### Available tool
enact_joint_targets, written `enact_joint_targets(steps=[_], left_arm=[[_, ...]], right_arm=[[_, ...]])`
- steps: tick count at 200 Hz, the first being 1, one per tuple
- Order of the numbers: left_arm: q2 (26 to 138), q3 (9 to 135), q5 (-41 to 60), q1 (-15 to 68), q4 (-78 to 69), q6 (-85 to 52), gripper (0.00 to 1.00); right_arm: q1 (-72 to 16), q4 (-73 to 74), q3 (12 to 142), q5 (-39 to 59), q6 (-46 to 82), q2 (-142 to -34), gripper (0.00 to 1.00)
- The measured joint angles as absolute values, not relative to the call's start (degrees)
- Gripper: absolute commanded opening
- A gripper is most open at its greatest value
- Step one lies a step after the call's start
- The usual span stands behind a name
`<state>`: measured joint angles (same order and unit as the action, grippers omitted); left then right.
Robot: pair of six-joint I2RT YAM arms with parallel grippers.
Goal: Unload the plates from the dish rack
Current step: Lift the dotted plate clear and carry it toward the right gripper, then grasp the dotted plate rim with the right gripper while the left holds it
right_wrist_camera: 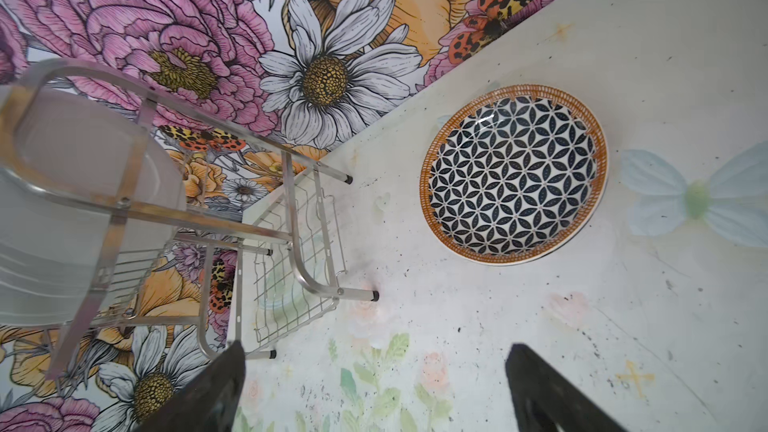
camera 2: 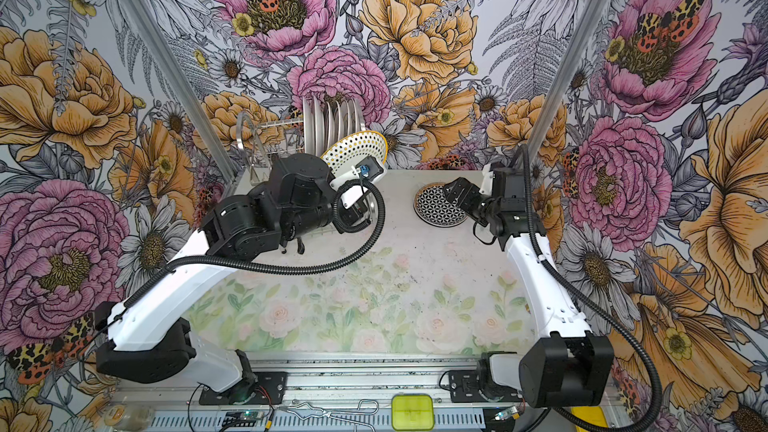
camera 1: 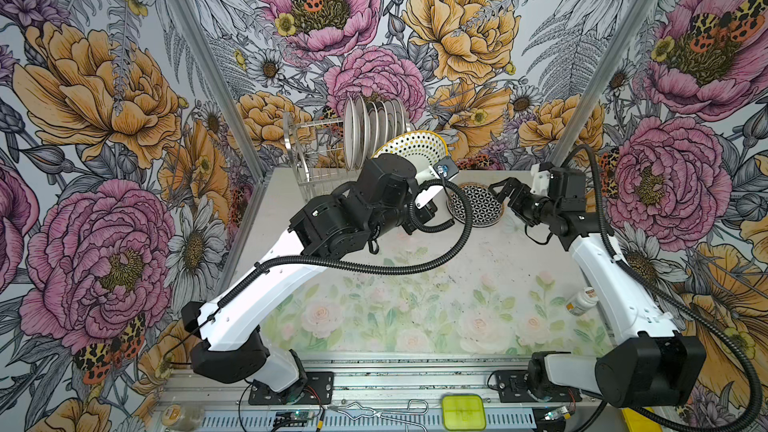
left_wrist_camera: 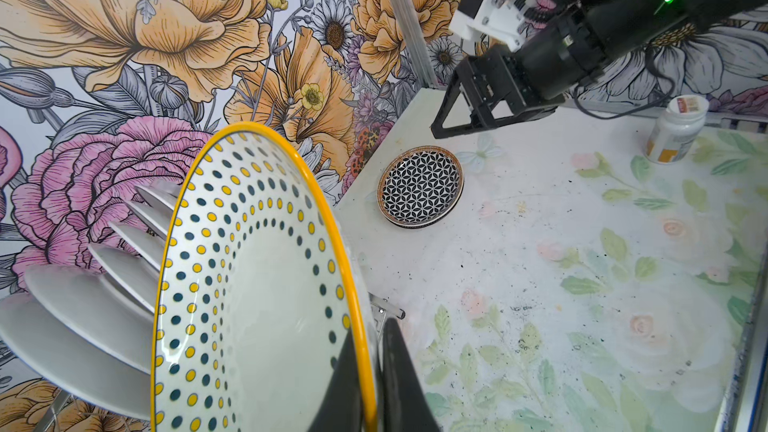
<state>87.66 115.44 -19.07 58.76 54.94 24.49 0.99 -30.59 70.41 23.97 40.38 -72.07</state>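
The dotted plate [left_wrist_camera: 249,284] is tilted at the right end of the rack [camera 1: 299,147]. The left tool [left_wrist_camera: 371,351] is clenched on its yellow rim, one finger on each face. Whether its lower edge is free of the wires cannot be told, as the arm hides it in both top views. Just behind it the other plates [camera 1: 374,126] stand on edge in a close row in the rack, at the back of the surface [camera 1: 415,284]. A patterned plate [right_wrist_camera: 513,174] lies flat on the surface to the right, apart from the rack. The right tool [right_wrist_camera: 376,349] hovers near it with its jaws spread wide, grasping nothing. A bottle [camera 1: 582,301] stands well apart, near the right edge.

The step in hand seems to be carrying the dotted plate out to the surface. A pinch on a thin rim lets a plate swing, so the move likely calls for a slow, steady path, up and away from the row before any turn. It should then tip flat and go down gently onto the patterned plate or bare surface beside it. The right tool had best draw back first, since it hangs over that spot.
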Motion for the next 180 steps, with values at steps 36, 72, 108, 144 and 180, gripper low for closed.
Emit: enact_joint_targets(steps=[36, 72, 108, 144, 180], left_arm=[[90.7, 115.4, -20.4, 61.6, 55.5, 24.7, 0.00], [92.8, 115.4, -20.4, 63.1, 55.5, 24.6, 0.00], [95.5, 115.1, -20.4, 63.3, 55.2, 24.4, 0.00], [98.3, 113.2, -20.3, 63.4, 53.9, 24.3, 0.00], [101.1, 112.5, -19.6, 63.4, 53.5, 24.0, 0.00]], right_arm=[[3.0, -30.6, 70.4, 28.1, 43.0, -67.3, 0.98], [5.0, -30.6, 70.4, 32.1, 45.2, -64.1, 0.96], [6.5, -30.5, 70.0, 36.1, 47.0, -62.7, 0.94], [7.6, -30.7, 68.7, 39.6, 47.7, -62.6, 0.92], [8.0, -30.6, 68.7, 42.4, 48.4, -63.1, 0.89]])
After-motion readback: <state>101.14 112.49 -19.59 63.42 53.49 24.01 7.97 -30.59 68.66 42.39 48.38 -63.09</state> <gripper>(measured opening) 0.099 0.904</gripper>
